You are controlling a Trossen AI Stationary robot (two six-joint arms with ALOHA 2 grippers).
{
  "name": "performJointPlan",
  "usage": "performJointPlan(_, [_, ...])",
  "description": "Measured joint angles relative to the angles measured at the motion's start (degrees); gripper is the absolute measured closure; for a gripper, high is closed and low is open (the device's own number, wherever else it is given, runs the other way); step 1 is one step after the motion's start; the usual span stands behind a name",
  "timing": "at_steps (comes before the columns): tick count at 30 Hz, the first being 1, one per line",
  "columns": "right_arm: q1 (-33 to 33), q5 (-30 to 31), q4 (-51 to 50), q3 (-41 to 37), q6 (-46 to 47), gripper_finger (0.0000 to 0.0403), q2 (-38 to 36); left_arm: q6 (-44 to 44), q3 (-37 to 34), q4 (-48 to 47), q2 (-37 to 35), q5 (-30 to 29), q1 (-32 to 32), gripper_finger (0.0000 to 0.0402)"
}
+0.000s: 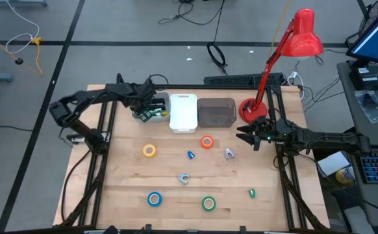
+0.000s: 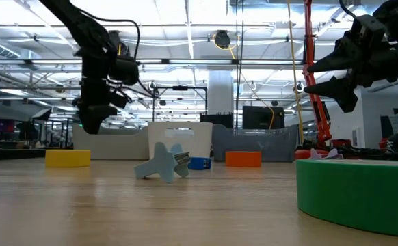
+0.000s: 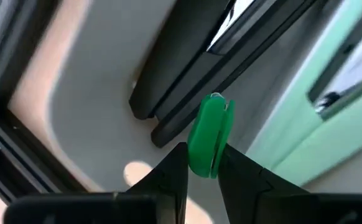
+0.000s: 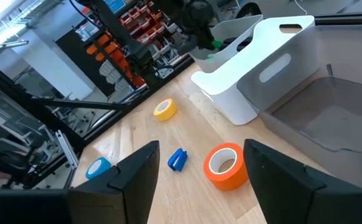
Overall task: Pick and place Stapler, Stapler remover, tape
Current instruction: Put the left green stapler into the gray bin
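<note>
You have no readable writing or brand on anything here. At the table's [image 1: 130,195] back edge stand a white bin [image 1: 183,112] and a grey bin [image 1: 215,112]. The stapler [image 3: 187,81] lies in a light tray under your left gripper [image 3: 199,169], whose fingers pinch a small green staple remover [image 3: 209,134]. Your right gripper [image 1: 247,135] hovers near the right edge, fingers spread, holding nothing. Yellow tape [image 1: 149,151] and orange tape [image 1: 206,142] sit mid-table; blue tape [image 1: 154,199] and green tape [image 1: 208,204] near the front edge.

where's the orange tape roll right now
In the high view the orange tape roll lies on the table just in front of the grey bin, left of the right tool.
</note>
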Motion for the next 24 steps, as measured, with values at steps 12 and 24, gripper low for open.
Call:
performJointPlan(12, [0.02, 0.0, 0.08, 0.0, 0.51, 0.0175, -0.01, 3.21, 0.04, 2.74, 3.92, -0.42, 0.26, 0.0325])
performJointPlan(24, [0.02, 0.0, 0.1, 0.0, 1.57, 0.0174, 0.01, 3.24, 0.04, 3.48, 3.92, -1.19, 0.24, 0.0314])
